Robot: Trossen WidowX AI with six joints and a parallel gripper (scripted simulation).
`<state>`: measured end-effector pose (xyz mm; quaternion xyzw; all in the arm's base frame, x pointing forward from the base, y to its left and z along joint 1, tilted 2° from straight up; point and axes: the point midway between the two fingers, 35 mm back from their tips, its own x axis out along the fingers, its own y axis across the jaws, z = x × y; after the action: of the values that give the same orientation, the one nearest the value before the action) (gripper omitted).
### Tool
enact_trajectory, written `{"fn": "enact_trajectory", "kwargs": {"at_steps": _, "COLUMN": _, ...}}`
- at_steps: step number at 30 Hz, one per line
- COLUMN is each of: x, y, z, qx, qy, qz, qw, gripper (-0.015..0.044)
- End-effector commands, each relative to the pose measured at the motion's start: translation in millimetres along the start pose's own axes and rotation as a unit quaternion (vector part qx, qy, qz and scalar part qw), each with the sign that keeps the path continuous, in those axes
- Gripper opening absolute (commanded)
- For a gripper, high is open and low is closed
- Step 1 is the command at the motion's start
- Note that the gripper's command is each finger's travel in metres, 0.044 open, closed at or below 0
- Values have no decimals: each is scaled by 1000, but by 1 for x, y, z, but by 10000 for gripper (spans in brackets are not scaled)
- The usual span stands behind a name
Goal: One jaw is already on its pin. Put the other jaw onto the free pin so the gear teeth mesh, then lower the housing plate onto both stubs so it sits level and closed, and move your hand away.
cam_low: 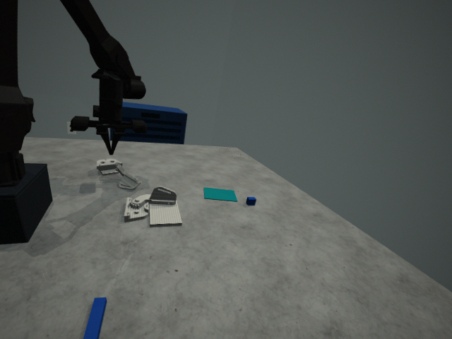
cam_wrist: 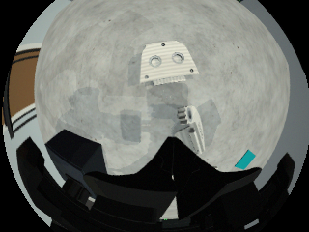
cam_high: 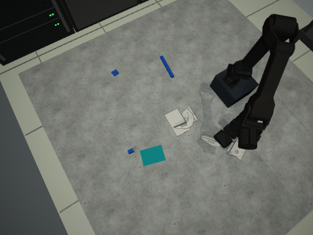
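Note:
The gripper is shut and empty, pointing down above the table near the housing plate; the arm hides its tips in the top view. The white housing plate, with two round holes, lies apart from the base. The loose jaw lies on the table between plate and base. The white base carries the mounted jaw, which reaches over a ribbed panel. The free pin is too small to make out surely.
A teal rectangle lies near a small blue block. A blue square and a blue bar lie farther off. The dark arm base stands beside the parts.

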<state>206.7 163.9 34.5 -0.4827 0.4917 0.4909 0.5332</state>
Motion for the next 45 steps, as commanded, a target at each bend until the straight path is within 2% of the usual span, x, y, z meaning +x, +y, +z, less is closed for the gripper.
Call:
{"fn": "enact_trajectory", "kwargs": {"at_steps": 1, "x": 2, "y": 3, "z": -3, "qx": -54, "qy": 3, "qz": 1, "qw": 999, "gripper": 0}}
{"fn": "enact_trajectory", "kwargs": {"at_steps": 15, "x": 3, "y": 10, "z": -7, "qx": -256, "qy": 3, "qz": 2, "qw": 967, "gripper": 0}}
{"fn": "enact_trajectory", "kwargs": {"at_steps": 22, "x": 4, "y": 10, "z": -7, "qx": -258, "qy": 3, "qz": 2, "qw": 966, "gripper": 0}}
{"fn": "enact_trajectory", "kwargs": {"at_steps": 45, "x": 42, "y": 9, "z": -7, "qx": -258, "qy": 3, "qz": 2, "qw": 966, "gripper": 0}}
